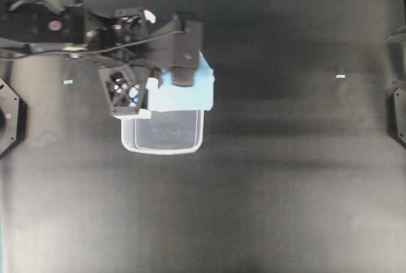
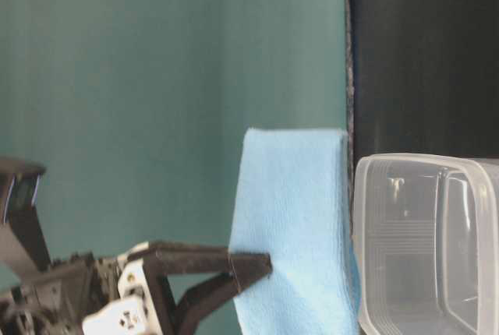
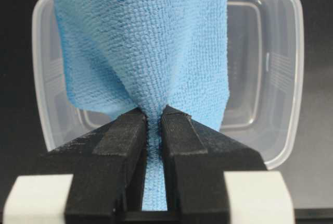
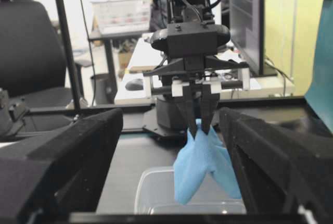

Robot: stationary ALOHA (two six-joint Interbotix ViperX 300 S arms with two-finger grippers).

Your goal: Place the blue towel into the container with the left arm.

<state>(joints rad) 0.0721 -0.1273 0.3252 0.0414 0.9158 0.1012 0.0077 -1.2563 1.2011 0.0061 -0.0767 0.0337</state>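
The blue towel point(image 1: 190, 95) hangs bunched from my left gripper point(image 1: 183, 81), which is shut on its top fold. In the left wrist view the black fingers point(image 3: 122, 140) pinch the towel point(image 3: 151, 41) at the left gripper point(image 3: 154, 114), with the container point(image 3: 276, 78) behind. The clear container point(image 1: 162, 150) sits on the black table, and the towel overlaps its far edge from above. The table-level view shows the towel point(image 2: 292, 226) beside the container point(image 2: 421, 241). From the right wrist view my right gripper point(image 4: 170, 117) stands open and empty, facing the towel point(image 4: 200, 166), the left gripper point(image 4: 199, 125) and the container point(image 4: 151, 182).
Two small white marks point(image 1: 68, 82) point(image 1: 340, 77) lie on the black table. Black base mounts sit at the left edge point(image 1: 9, 117) and right edge point(image 1: 398, 114). A teal wall point(image 2: 156, 78) stands behind the left arm.
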